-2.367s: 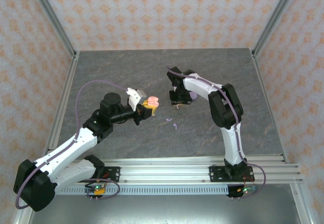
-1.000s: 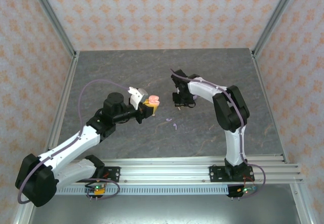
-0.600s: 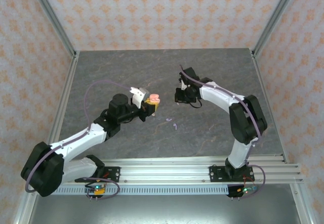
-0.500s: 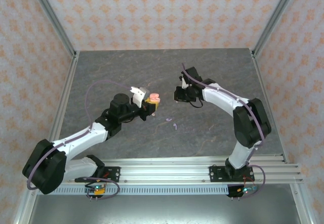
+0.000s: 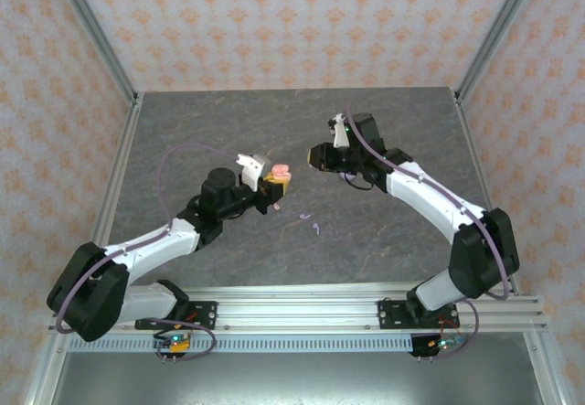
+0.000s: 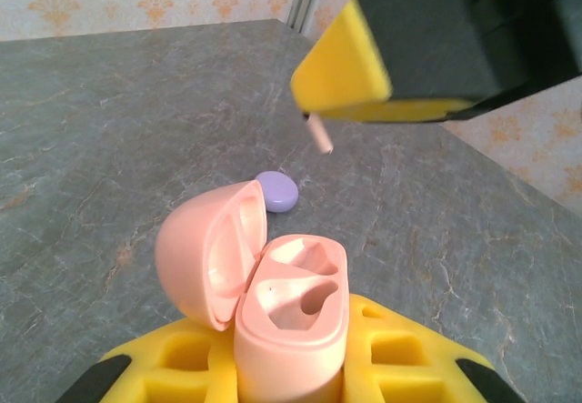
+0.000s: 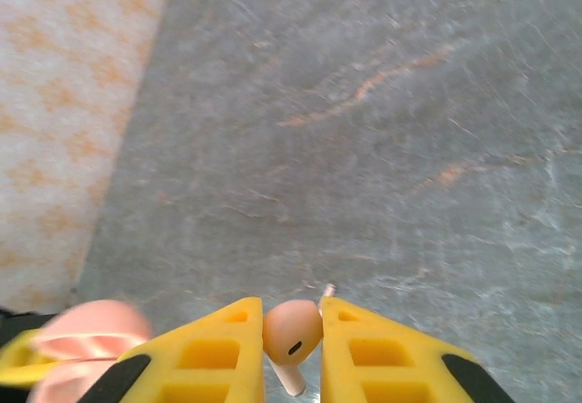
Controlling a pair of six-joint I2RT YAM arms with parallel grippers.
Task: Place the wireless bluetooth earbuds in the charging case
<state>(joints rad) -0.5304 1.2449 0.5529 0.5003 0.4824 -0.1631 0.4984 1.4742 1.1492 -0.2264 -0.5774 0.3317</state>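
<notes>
My left gripper (image 5: 266,188) is shut on an open pale pink charging case (image 6: 291,303), lid (image 6: 207,253) hinged back to the left, both sockets empty. In the top view the case (image 5: 280,175) is held above the table's middle. My right gripper (image 7: 293,317) is shut on a pale pink earbud (image 7: 293,330), stem pointing down. From above, that gripper (image 5: 315,156) hovers just right of the case, apart from it. Its yellow finger (image 6: 346,66) and the earbud's stem (image 6: 318,135) hang at about the case's height. Two lilac earbuds (image 5: 306,216) (image 5: 316,229) lie on the table.
A shut lilac case (image 6: 275,190) lies on the grey table (image 5: 201,122) beyond the pink one. Metal frame posts and patterned walls bound the table at the left, right and back. The pink case shows blurred at the lower left of the right wrist view (image 7: 82,339).
My right arm has stretched out and its gripper has risen and turned toward the pink case. The left gripper has carried the case slightly down and across.
</notes>
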